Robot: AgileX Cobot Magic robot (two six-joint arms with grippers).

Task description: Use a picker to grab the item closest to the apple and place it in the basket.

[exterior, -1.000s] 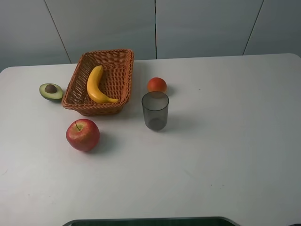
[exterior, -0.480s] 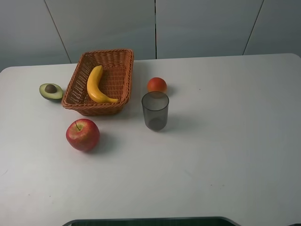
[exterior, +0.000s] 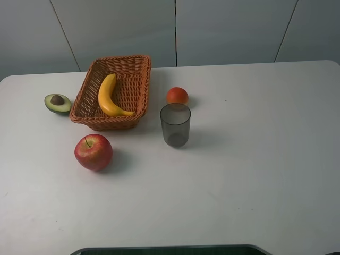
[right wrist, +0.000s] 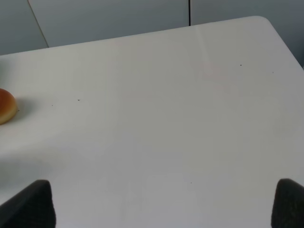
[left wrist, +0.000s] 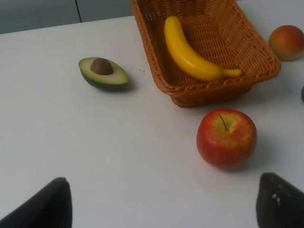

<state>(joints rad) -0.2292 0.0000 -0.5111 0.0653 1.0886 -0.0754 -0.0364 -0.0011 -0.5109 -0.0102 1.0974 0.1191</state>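
A red apple (exterior: 93, 152) sits on the white table in front of the wicker basket (exterior: 145, 85), which holds a yellow banana (exterior: 108, 95). A halved avocado (exterior: 58, 103) lies left of the basket. To the right of the apple stands a dark translucent cup (exterior: 175, 125). The left wrist view shows the apple (left wrist: 226, 138), avocado (left wrist: 103, 73) and basket (left wrist: 223, 89) ahead of my left gripper (left wrist: 164, 209), which is open and empty. My right gripper (right wrist: 164, 204) is also open over bare table. Neither gripper appears in the exterior high view.
An orange (exterior: 177, 96) rests just behind the cup; its edge (right wrist: 6, 106) shows in the right wrist view. A dark base edge (exterior: 170, 249) lines the near side of the table. Grey wall panels stand behind the table.
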